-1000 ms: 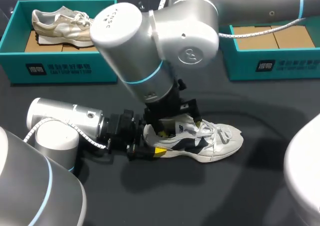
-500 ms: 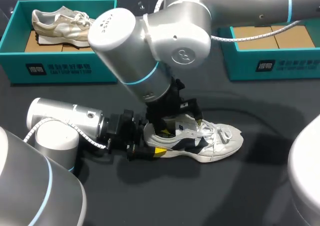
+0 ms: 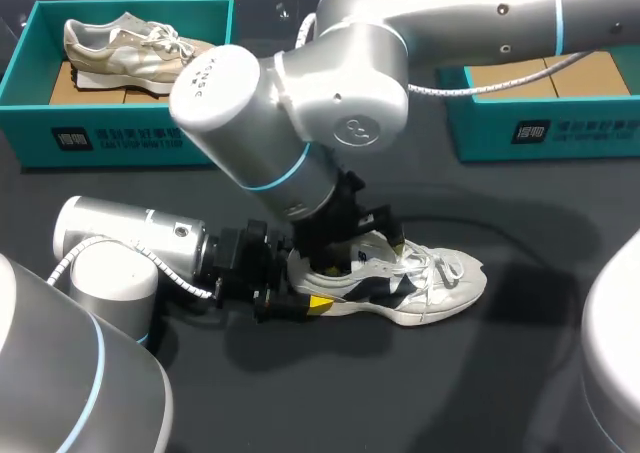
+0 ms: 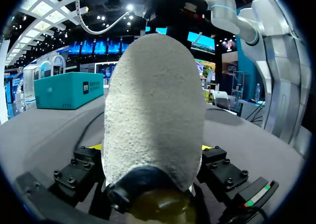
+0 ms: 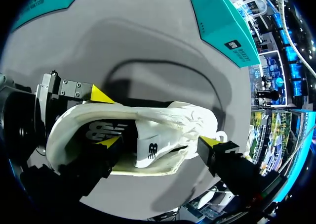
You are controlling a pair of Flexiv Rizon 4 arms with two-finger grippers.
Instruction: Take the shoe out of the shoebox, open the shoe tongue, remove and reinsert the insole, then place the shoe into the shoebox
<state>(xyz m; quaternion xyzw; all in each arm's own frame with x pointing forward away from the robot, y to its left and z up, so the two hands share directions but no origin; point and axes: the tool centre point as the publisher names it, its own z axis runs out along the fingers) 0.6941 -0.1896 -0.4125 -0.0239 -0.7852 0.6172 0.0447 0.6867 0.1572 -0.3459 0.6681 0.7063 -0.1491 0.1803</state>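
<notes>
A white and navy shoe [image 3: 420, 285] lies on its sole on the dark table, toe to the right. My left gripper [image 3: 305, 285] comes in flat from the left and is shut on the shoe's heel [image 4: 153, 110], which fills the space between its fingers. My right gripper [image 5: 160, 144] hangs over the shoe from above, open wide. One of its yellow tips [image 5: 111, 142] is down in the shoe's opening beside the tongue [image 5: 148, 152]. The other tip [image 5: 210, 142] stands by the start of the laces. In the head view the right wrist hides part of the shoe's opening.
A teal shoebox [image 3: 130, 133] at the back left holds a beige shoe [image 3: 125, 45]. A second teal shoebox [image 3: 540, 128] at the back right shows only cardboard inside. My right arm's bulky elbow [image 3: 290, 103] hangs over the table's middle.
My right arm's elbow has swung a little to the left. The shoe and my left gripper have kept their places; my right gripper has moved lower.
</notes>
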